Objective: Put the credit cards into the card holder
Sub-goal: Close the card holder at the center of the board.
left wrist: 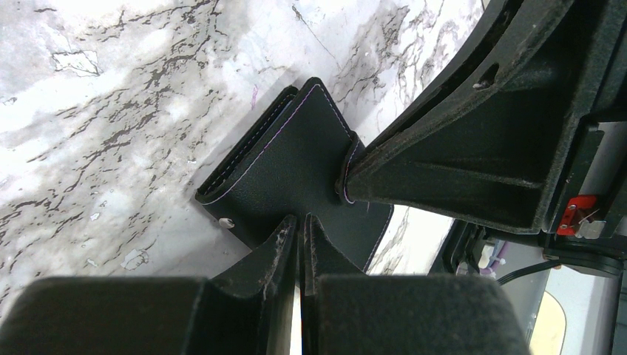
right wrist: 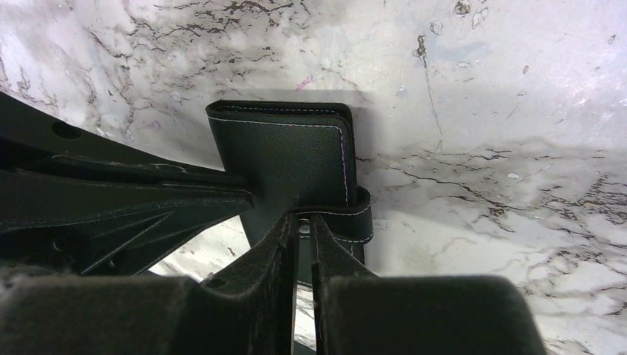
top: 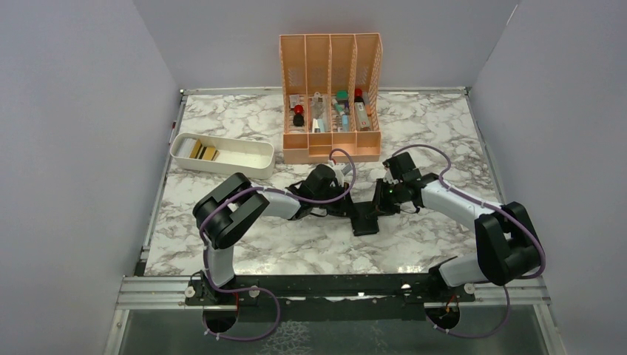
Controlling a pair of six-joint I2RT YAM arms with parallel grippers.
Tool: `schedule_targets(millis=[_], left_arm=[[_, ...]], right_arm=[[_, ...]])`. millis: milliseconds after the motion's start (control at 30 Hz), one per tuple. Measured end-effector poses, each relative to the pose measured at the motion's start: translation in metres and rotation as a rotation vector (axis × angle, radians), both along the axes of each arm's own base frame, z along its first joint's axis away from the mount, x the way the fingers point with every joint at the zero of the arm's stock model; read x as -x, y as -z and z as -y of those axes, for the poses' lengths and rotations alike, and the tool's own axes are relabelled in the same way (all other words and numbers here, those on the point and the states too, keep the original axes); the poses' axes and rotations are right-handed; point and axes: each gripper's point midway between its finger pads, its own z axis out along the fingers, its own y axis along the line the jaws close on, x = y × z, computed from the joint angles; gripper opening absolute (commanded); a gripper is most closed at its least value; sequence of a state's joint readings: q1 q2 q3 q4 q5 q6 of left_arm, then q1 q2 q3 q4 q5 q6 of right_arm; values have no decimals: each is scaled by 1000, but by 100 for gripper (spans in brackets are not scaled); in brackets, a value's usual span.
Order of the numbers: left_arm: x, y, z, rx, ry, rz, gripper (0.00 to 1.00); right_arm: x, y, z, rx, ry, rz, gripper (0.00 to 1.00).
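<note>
The black card holder lies folded shut on the marble table between both arms. In the left wrist view, my left gripper is shut on the card holder's near edge. In the right wrist view, my right gripper is shut on the clasp tab at the side of the card holder. In the top view, the left gripper and right gripper meet over it. Gold credit cards lie in the white tray at the back left. The card holder's inner pockets are hidden.
The oblong white tray sits at the back left. A tall orange slotted organiser with small items stands at the back centre. Grey walls close in three sides of the table.
</note>
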State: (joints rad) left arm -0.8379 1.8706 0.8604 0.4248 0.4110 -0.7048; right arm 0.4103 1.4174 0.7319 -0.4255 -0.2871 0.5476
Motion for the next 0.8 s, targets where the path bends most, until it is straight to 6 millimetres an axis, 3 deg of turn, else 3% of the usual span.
schedule_targets(millis=[367, 800], left_arm=[[-1, 0, 1, 0, 2, -2, 10], [-1, 0, 1, 0, 2, -3, 10]], right_arm=[[1, 3, -1, 21, 16, -4, 12], [-3, 8, 2, 172, 70, -55, 10]])
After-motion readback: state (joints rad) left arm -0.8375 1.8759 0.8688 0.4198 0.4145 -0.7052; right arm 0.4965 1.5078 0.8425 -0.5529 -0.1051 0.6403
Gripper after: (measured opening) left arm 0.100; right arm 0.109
